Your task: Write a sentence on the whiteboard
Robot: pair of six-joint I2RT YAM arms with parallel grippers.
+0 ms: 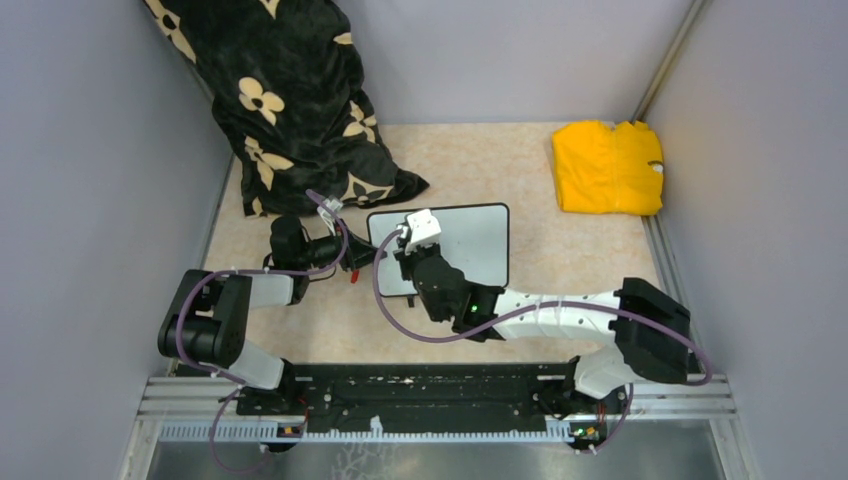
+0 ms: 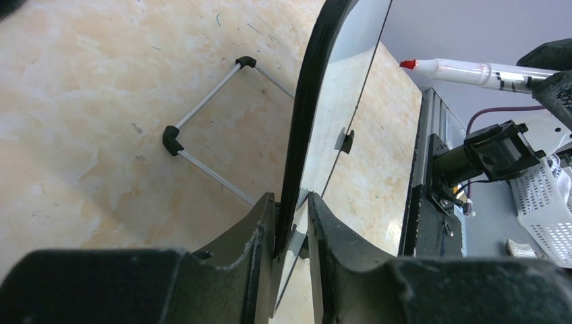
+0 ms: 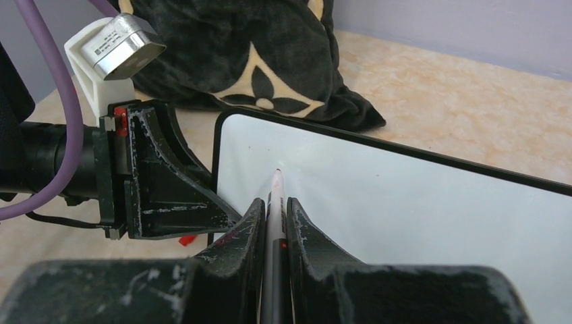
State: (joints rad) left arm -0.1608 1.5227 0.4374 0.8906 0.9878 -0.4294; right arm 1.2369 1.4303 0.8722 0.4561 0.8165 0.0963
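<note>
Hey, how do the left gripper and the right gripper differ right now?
The left gripper is closing around the black-framed edge of the whiteboard; the right gripper clamps a marker. The left gripper sits at the board's side, while the right gripper faces its white surface, marker tip pointed at it. Only the right one is shut on something.

- Whiteboard [image 1: 470, 245]: left edge between the jaws of the left gripper [image 2: 291, 226]; left half overhung by the right gripper [image 3: 274, 210] with its marker [image 2: 472, 71].
- Black flowered cushion [image 1: 290, 110]: far-left approach blocked.
- Table [image 1: 570, 270]: free room left rightward, up to the yellow cloth [image 1: 608, 167].
</note>
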